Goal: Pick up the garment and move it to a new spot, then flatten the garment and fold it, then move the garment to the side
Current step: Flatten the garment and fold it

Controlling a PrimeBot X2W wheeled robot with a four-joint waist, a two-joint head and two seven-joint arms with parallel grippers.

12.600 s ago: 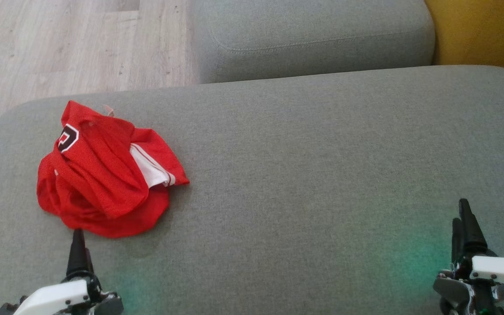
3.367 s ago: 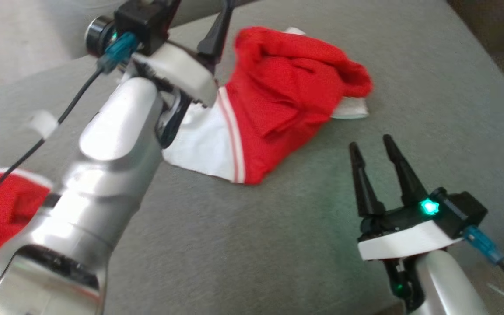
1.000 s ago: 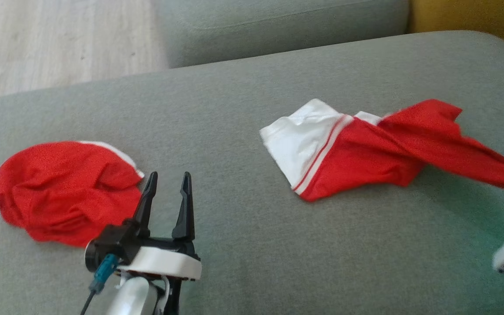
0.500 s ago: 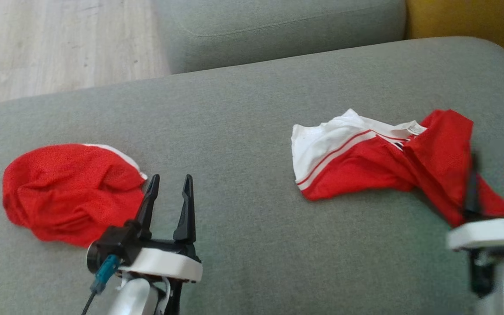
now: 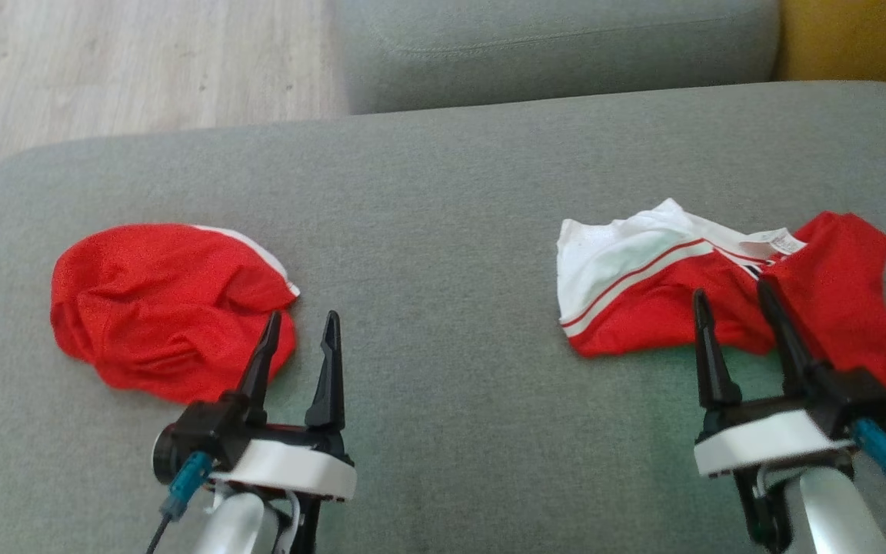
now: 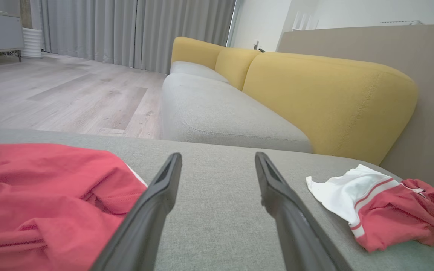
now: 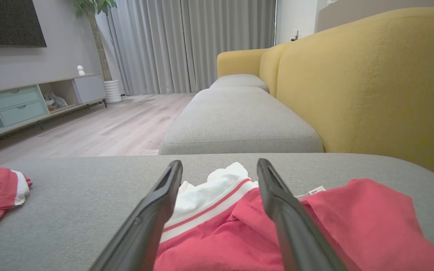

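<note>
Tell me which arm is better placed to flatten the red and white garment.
Right, probably. The right tool is open, directly at that garment; the left tool is beside the other red garment.

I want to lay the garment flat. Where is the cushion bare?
Bare: the wide middle of the grey cushion, between the red heap and the red-and-white garment, and the far strip behind both. Crowded: the right end, under that garment.

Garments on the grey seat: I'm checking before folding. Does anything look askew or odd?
Neither lies flat. The red and white garment at the right is bunched and twisted, its label turned out; the red garment at the left is a crumpled heap. No damage shows.
</note>
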